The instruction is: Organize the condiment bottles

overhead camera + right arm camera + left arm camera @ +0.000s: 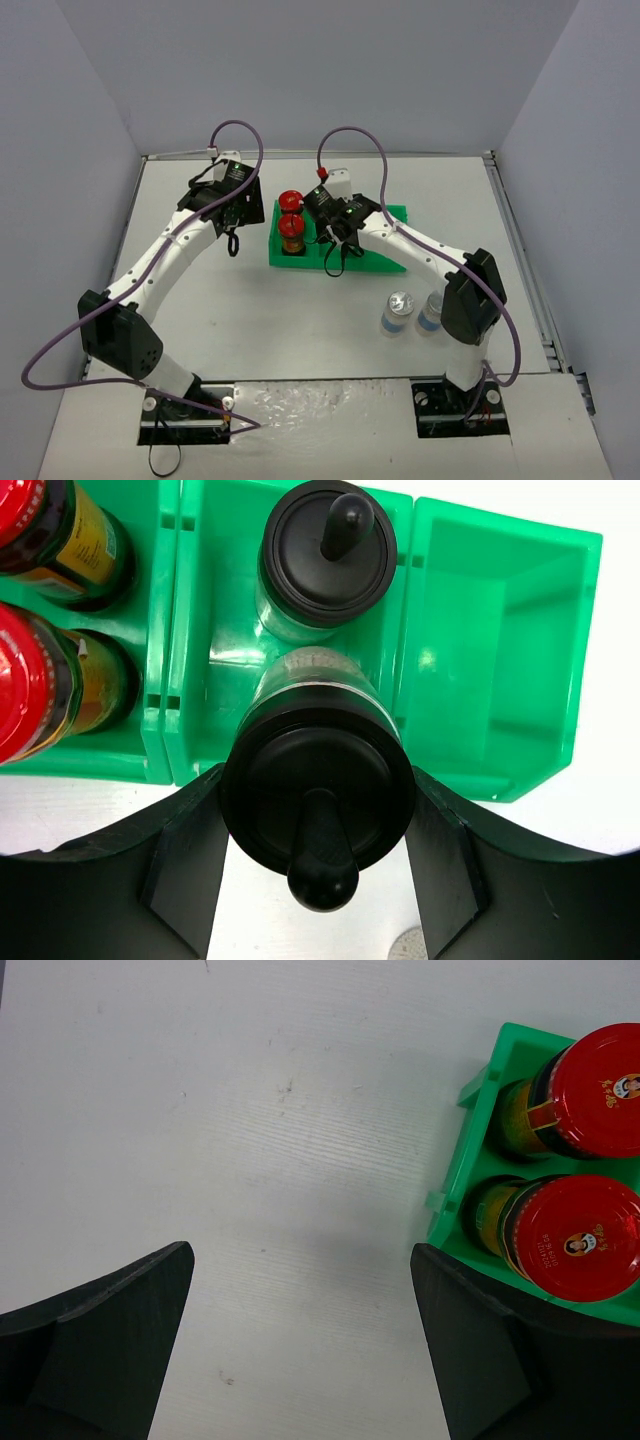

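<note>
My right gripper [315,805] is clamped on a black-capped jar [305,765] over the middle bin of the green tray [500,660]; second black-capped jar [325,550] at 12 o'clock, red-capped jars [30,690] at 9. My left gripper [300,1260] hangs jaws apart over the table [250,1110], tray at 3; top view, silver-capped jars [398,312] stand 5 o'clock of the tray.

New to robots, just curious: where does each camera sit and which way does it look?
Top: above and behind, looking down on table, green tray, left arm, right arm.
Left wrist: on the left arm, facing down at red-capped jars; its open left gripper shows.
Right wrist: on the right arm, facing down; right gripper shut on a black-capped jar.
All share the tray.
</note>
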Motion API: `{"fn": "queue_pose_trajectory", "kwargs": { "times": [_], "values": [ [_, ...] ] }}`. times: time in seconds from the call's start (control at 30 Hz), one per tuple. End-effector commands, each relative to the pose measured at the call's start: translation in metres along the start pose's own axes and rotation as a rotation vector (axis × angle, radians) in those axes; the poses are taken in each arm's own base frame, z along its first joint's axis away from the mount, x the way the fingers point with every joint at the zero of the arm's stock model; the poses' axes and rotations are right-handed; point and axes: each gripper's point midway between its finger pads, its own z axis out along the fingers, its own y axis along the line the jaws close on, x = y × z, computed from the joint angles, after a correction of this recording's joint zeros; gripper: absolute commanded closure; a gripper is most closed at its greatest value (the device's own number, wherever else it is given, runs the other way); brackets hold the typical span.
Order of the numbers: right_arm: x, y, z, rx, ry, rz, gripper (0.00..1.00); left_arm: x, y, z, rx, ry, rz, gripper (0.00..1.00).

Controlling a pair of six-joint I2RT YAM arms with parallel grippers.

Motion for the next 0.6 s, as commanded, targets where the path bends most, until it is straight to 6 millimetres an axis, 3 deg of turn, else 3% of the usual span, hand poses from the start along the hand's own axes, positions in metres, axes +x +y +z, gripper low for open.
{"fn": "queue_pose_trajectory", "kwargs": {
  "times": [0.0, 0.2, 0.57],
  "values": [
    [-0.033, -0.008, -0.004, 0.0, -0.093, 0.062, 1.0, -0.02, 0.004, -0.012, 0.006, -0.061, -0.027, 0.12],
    [-0.015, -0.002, 0.012, -0.017, -0.054, 0.054, 1.0, -0.018, 0.004, -0.011, 0.006, -0.058, -0.027, 0.12],
    [0.007, 0.012, 0.018, -0.073, -0.004, 0.047, 1.0, -0.016, 0.002, -0.008, 0.007, -0.053, -0.023, 0.12]
  ]
}}
